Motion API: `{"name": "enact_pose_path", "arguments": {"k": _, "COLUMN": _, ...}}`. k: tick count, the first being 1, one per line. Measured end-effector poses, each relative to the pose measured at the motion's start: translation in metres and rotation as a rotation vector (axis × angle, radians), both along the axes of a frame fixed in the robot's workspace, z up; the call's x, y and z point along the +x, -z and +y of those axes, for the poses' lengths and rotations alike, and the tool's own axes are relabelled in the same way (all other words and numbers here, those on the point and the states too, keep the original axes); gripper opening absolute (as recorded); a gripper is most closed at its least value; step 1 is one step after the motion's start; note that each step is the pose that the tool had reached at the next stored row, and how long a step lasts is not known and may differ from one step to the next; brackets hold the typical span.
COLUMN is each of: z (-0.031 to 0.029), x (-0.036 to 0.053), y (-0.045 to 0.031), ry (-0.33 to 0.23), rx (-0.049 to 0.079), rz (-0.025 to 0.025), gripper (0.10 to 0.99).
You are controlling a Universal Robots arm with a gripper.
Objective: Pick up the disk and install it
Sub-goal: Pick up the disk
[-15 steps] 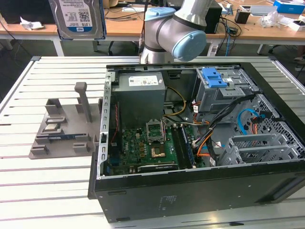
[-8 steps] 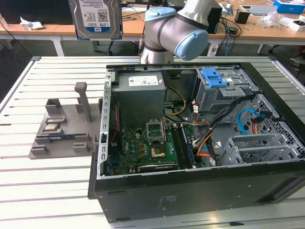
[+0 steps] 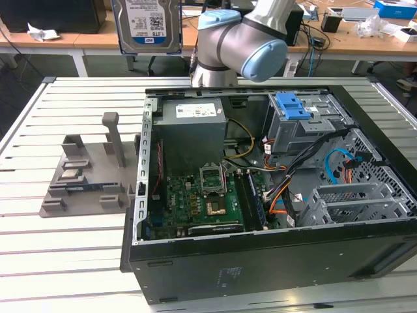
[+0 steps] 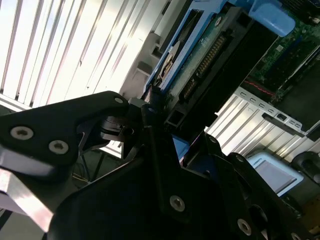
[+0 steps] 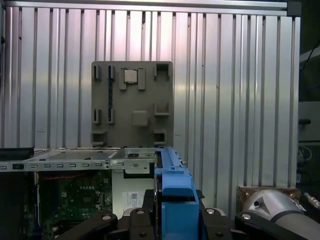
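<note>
**Disk held aloft, well clear of the open computer case**

Exterior view: The arm holds the disk high over the far edge of the slatted bench. Its label face is turned to the camera, and it sits at the exterior view's left of the arm's elbow, well apart from the open computer case. Inside the case are the grey power-supply box, the motherboard and a drive cage topped by a blue latch piece. Loose cables run between them. A grey fixture tray lies on the bench at the exterior view's left of the case.

Second wrist view: The pincer is closed on one end of the disk. Its black fingers bear on the drive's sides, and the circuit-board underside and connector row are in plain sight.

First wrist view: The disk shows edge-on, its blue carrier frame clamped in the pincer. Beyond it are the case's rim and the fixture tray.

The hold appears to take only one end of the disk, so a jolt could tilt it in the fingers or let the plastic frame slip. A tilted drive would likely meet the cage crooked and jam. On the way in, the free end could strike the case wall or snag the cables by the cage.
</note>
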State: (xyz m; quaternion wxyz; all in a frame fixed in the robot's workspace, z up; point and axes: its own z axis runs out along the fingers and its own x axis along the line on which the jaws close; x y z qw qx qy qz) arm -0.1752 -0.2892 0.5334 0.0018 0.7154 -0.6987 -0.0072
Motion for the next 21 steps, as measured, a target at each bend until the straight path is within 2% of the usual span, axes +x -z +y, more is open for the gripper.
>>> {"name": "enact_pose_path", "arguments": {"k": 14, "z": 0.0000, "x": 0.0318, "y": 0.0000, "ry": 0.000, "rx": 0.000, "rz": 0.0002, "gripper": 0.369}}
{"name": "enact_pose_path", "arguments": {"k": 21, "z": 0.0000, "x": 0.0551, "y": -0.0001, "ry": 0.000, "rx": 0.000, "rz": 0.0004, "gripper": 0.369}}
